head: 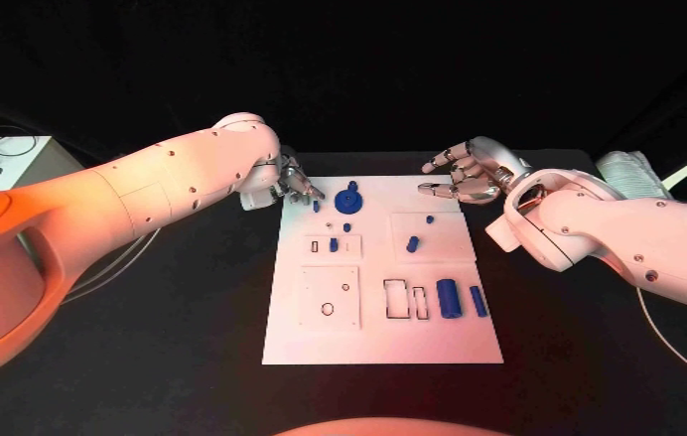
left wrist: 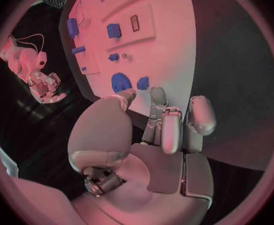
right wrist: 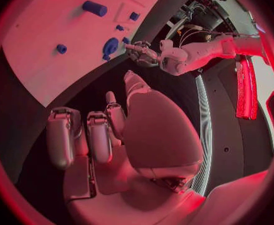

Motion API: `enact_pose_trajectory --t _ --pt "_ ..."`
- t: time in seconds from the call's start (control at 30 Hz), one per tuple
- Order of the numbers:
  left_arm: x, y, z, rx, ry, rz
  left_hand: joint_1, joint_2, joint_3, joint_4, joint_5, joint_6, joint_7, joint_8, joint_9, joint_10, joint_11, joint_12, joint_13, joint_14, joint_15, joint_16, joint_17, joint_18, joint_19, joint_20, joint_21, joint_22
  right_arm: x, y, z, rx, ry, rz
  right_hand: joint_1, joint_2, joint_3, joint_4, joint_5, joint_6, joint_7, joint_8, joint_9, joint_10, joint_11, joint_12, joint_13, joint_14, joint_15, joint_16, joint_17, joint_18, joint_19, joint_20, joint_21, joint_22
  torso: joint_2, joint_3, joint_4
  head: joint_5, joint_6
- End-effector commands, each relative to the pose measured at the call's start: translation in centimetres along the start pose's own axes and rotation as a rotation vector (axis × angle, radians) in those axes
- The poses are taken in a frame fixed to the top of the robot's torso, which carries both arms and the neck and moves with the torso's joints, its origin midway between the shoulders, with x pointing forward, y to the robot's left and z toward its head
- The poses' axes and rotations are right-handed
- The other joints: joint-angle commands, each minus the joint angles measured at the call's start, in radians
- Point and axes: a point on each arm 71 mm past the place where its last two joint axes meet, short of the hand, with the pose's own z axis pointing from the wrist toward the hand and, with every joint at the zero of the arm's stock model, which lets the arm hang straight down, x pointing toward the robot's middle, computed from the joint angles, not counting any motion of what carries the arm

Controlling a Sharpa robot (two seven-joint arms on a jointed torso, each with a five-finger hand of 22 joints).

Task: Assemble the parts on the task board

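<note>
Task board [head: 375,337] is lying flat mid-surface [head: 172,357], white plate w/ recessed outlines. Parts are sitting on it: blue round piece w/ a stub [head: 348,199] nr the far edge, small blue piece [head: 412,243] in the right-hand panel, larger blue cylinder [head: 450,297] and slimmer blue bar [head: 479,301] nr the front right.

Handling, as judged: parts are looking like hard, light plastic, smooth, so apt to slip or roll. Cylinder is best taken across its mid-length; round piece by its rim or stub. Not fragile.

Left hand [head: 291,182] is hovering at the board's far-left corner, just beside the round piece; fingers [left wrist: 171,130] are lying close together, partly curled, holding nothing. No contact w/ any part evident.

Right hand [head: 466,174] is hanging off the board's far-right corner, fingers [right wrist: 99,135] apart and loosely curled, empty.
</note>
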Motion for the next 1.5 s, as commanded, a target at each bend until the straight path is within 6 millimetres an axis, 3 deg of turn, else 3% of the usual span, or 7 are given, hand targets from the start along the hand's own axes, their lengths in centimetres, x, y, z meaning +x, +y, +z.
enact_pose_trajectory --t 0.03,0.5,0.73,0.87,1.13,1.3,1.5 --pt "0.34 -0.31 0.05 0.014 0.034 0.023 0.010 -0.002 0.001 -0.005 0.000 0.003 -0.001 -0.007 -0.001 -0.005 0.002 0.004 -0.002 0.045 0.007 0.005 0.089 0.018 -0.001 0.008 -0.001 -0.001 0.05 0.18 -0.02 -0.018 0.002 -0.008 -0.008 0.002 -0.004 0.001 0.000 -0.001 0.000 0.007 -0.001 -0.008 0.001 -0.005 0.037 0.088 -0.002 -0.006 0.202 0.012 0.040 -0.002 -0.005 0.169 0.001 -0.0002 -0.0008 0.000 -0.001" --pt "0.54 -0.50 0.15 0.017 0.037 0.021 0.021 0.006 0.005 -0.005 0.000 0.005 0.000 -0.012 -0.007 -0.005 0.002 0.009 0.001 0.045 0.007 0.007 0.091 0.018 0.001 0.009 0.000 0.003 0.09 0.21 0.00 -0.019 0.003 -0.008 -0.008 0.002 -0.004 0.001 0.000 -0.001 0.000 0.007 -0.001 -0.008 0.001 -0.005 0.037 0.088 -0.002 -0.006 0.202 0.012 0.040 -0.002 -0.005 0.169 0.001 0.0009 -0.0005 0.001 -0.003" --pt "0.61 -0.55 0.13 0.021 0.041 0.021 0.086 0.027 0.040 -0.018 -0.001 0.023 -0.007 -0.018 -0.018 -0.004 -0.004 0.016 0.001 0.046 0.003 0.010 0.095 0.018 0.002 0.009 0.001 0.006 0.10 0.20 0.02 -0.018 0.004 -0.008 -0.008 0.002 -0.004 0.001 0.000 -0.001 0.000 0.007 -0.001 -0.008 0.001 -0.005 0.037 0.088 -0.002 -0.006 0.202 0.012 0.040 -0.002 -0.005 0.169 0.000 0.0011 0.0000 0.001 -0.003" --pt "0.64 -0.64 0.12 0.028 0.042 0.017 0.151 0.039 0.100 -0.049 -0.002 0.031 -0.014 -0.018 -0.021 -0.003 -0.010 0.018 0.000 0.049 -0.003 0.014 0.100 0.017 0.005 0.006 0.003 0.011 0.11 0.20 0.05 -0.018 0.005 -0.009 -0.008 0.002 -0.004 0.001 0.000 -0.001 0.000 0.007 -0.001 -0.008 0.001 -0.005 0.037 0.088 -0.002 -0.006 0.202 0.012 0.040 -0.002 -0.005 0.169 0.000 0.0009 0.0005 0.002 -0.004" --pt "0.66 -0.76 0.08 0.055 0.041 -0.021 0.186 0.046 0.214 -0.093 -0.002 0.044 -0.025 0.013 -0.001 0.013 -0.021 0.021 -0.001 0.053 -0.013 0.020 0.111 0.016 0.010 -0.002 0.006 0.020 0.15 0.22 0.11 -0.018 0.006 -0.009 -0.009 0.003 -0.003 0.000 0.003 -0.001 0.000 0.008 -0.002 -0.006 0.001 -0.003 0.038 0.088 -0.002 -0.006 0.202 0.012 0.041 -0.002 -0.004 0.170 0.000 0.0015 0.0000 0.004 -0.006" --pt "0.77 -0.72 -0.01 0.068 0.042 -0.039 0.162 0.027 0.335 -0.144 -0.002 0.035 -0.026 0.051 0.032 0.030 -0.023 0.029 0.004 0.056 -0.014 0.025 0.119 0.014 0.015 -0.005 0.010 0.029 0.16 0.22 0.13 -0.018 0.007 -0.009 -0.009 0.003 -0.003 0.000 0.004 0.000 0.000 0.008 -0.002 -0.005 0.001 -0.002 0.039 0.088 -0.002 -0.006 0.202 0.012 0.041 -0.002 -0.003 0.170 -0.001 0.0016 0.0003 0.004 -0.006" --pt "0.86 -0.41 -0.38 0.081 0.034 -0.070 0.138 0.014 0.392 -0.174 0.000 0.036 -0.028 0.069 0.046 0.048 -0.025 0.044 0.020 0.060 -0.016 0.030 0.129 0.011 0.029 -0.008 0.019 0.047 0.15 0.20 0.14 -0.018 0.006 -0.009 -0.009 0.003 -0.003 0.000 0.004 0.000 0.000 0.008 -0.002 -0.005 0.001 -0.002 0.039 0.088 -0.002 -0.006 0.202 0.012 0.041 -0.002 -0.003 0.170 -0.002 0.0027 0.0005 0.006 -0.006"
